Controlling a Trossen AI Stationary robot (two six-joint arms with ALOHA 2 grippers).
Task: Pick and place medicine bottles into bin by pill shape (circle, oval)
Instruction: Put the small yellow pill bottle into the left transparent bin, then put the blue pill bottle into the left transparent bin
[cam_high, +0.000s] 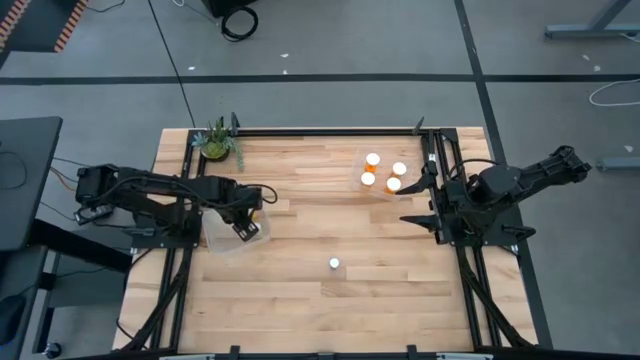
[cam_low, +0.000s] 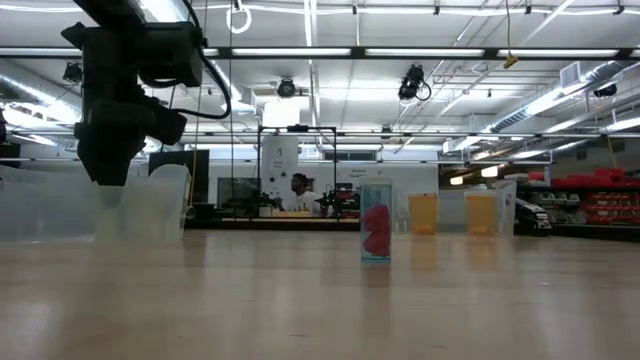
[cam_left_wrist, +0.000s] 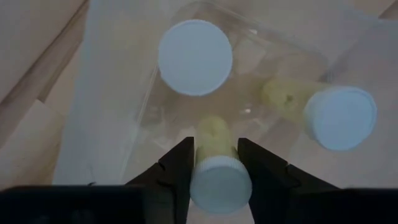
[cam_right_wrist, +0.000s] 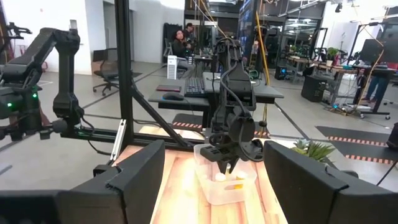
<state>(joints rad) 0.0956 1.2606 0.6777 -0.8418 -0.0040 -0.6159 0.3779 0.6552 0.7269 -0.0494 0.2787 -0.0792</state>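
My left gripper (cam_high: 246, 226) hangs over a clear bin (cam_high: 222, 238) at the table's left and is shut on a medicine bottle (cam_left_wrist: 216, 155) with a white cap and yellowish body. Two more bottles are in that bin: both upright (cam_left_wrist: 195, 57). A small bottle (cam_high: 334, 263) with red pills (cam_low: 376, 230) stands alone on the table's middle. Several orange bottles (cam_high: 385, 175) stand in a clear bin at the far right. My right gripper (cam_right_wrist: 214, 180) is open and empty near that bin. My left gripper pinches the bottle between its two fingers at the cap's sides and the top of the body (cam_left_wrist: 205, 163). The fingers (cam_left_wrist: 180, 171) come from above, pointing down. The bottle stands upright with its cap toward the wrist, inside the bin. I cannot tell whether it touches the bin's floor.
A small potted green plant (cam_high: 217, 141) stands at the table's far left corner. Black frame rails (cam_high: 437, 170) run along both sides of the table. In the low view a person (cam_low: 298, 192) sits far behind the table.
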